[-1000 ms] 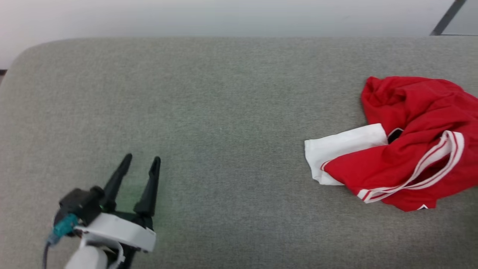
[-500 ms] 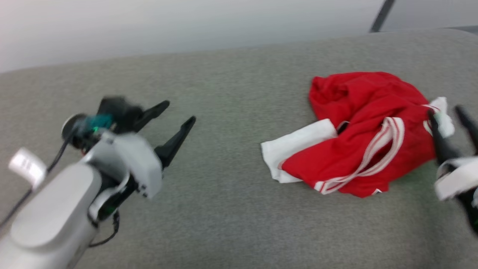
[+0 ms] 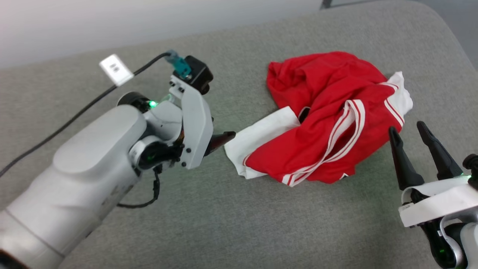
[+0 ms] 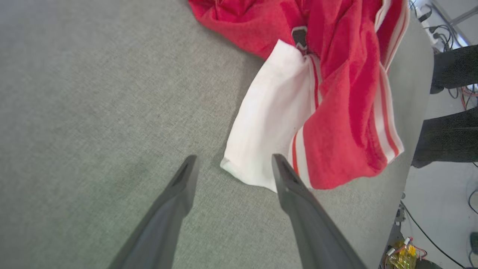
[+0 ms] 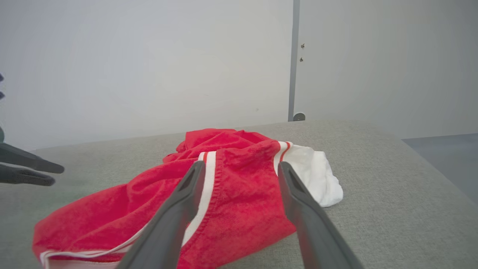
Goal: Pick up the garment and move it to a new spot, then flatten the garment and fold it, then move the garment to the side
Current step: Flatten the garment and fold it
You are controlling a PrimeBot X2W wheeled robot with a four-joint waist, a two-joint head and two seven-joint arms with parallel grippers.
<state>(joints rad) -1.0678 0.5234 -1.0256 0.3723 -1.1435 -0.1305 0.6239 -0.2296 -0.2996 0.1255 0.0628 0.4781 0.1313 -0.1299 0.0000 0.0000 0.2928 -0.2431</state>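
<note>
Two grippers, one crumpled heap between them, and nothing held yet. The garment [image 3: 328, 108] lies bunched on the grey surface [image 3: 239, 224], right of centre in the head view and toward the far right corner. Its red body is rumpled, and a white sleeve [image 3: 257, 139] spills out toward the left arm.

The left gripper [image 4: 231, 164] hovers low with its fingers spread wide. In the left wrist view they flank the loose corner of that sleeve; whether a tip touches the cloth is hard to say. The right gripper [image 3: 406, 129] stands just off the heap's near right side, fingers likewise released and empty. It points in at the red fold beside the striped trim [image 3: 347, 123].

This reads as the opening pick. To do it well, the left arm wants to come down until its fingers bracket the sleeve edge, then clench on a thin layer near the hem rather than a fat wad. The right would do best to advance onto the red fold ahead and bite in past the trim, so the jersey cloth cannot slip out. Then both should lift together and apart, so the heap opens in the air instead of dragging. The risk is a shallow pinch on the sleeve corner alone, which could slip free and leave the body behind.
</note>
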